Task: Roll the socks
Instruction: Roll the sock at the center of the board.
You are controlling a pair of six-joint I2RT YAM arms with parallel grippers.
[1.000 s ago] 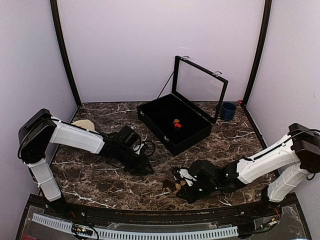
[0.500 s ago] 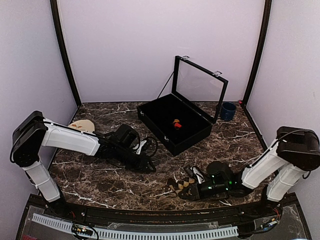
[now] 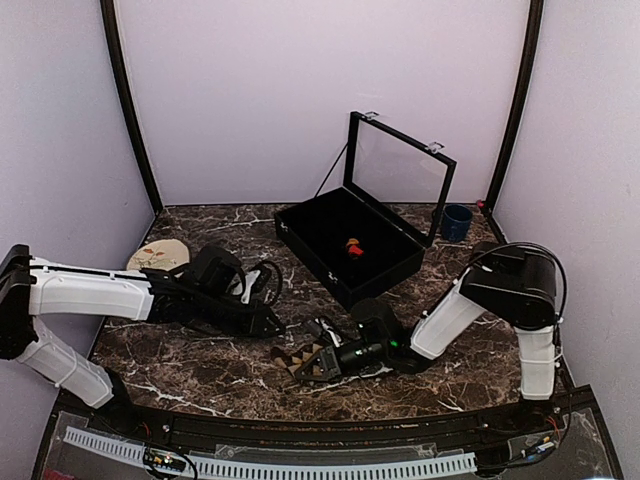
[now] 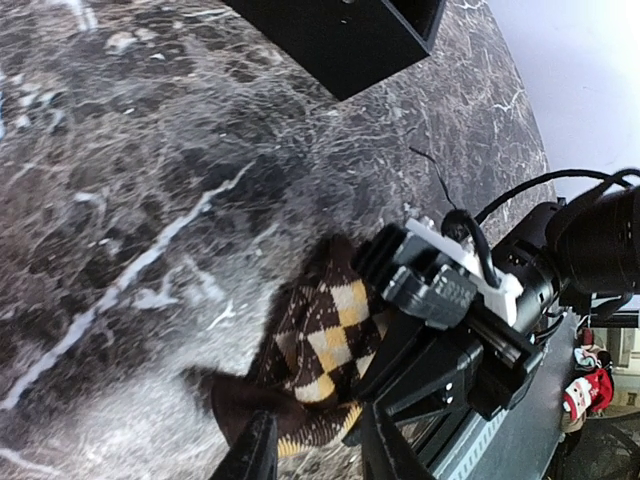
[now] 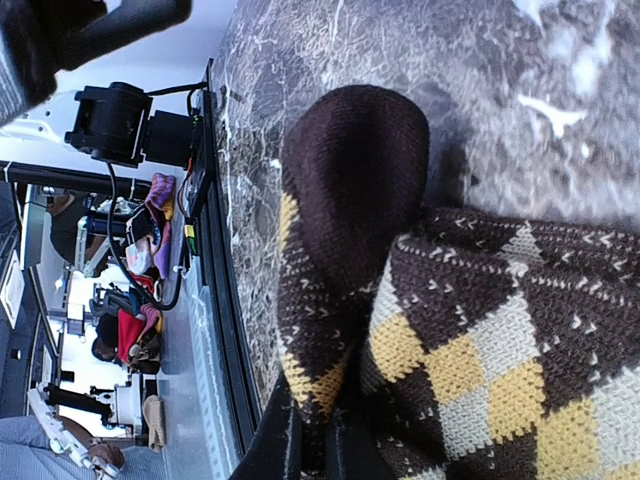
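Near side of the black case [image 3: 350,245], on the tabletop [image 3: 200,372]: your right end effector [image 5: 312,446] pinches the tan-diamond sock [image 3: 304,361], likely anchoring it for rolling. The left end effector [image 4: 318,455] stands open at its end.

White arm links [image 3: 85,292], black joints [image 3: 520,285], black right gripper [image 5: 312,445], looped black cables [image 4: 560,178]

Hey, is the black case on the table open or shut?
Open: the case has its glass lid raised at the back, inside showing.
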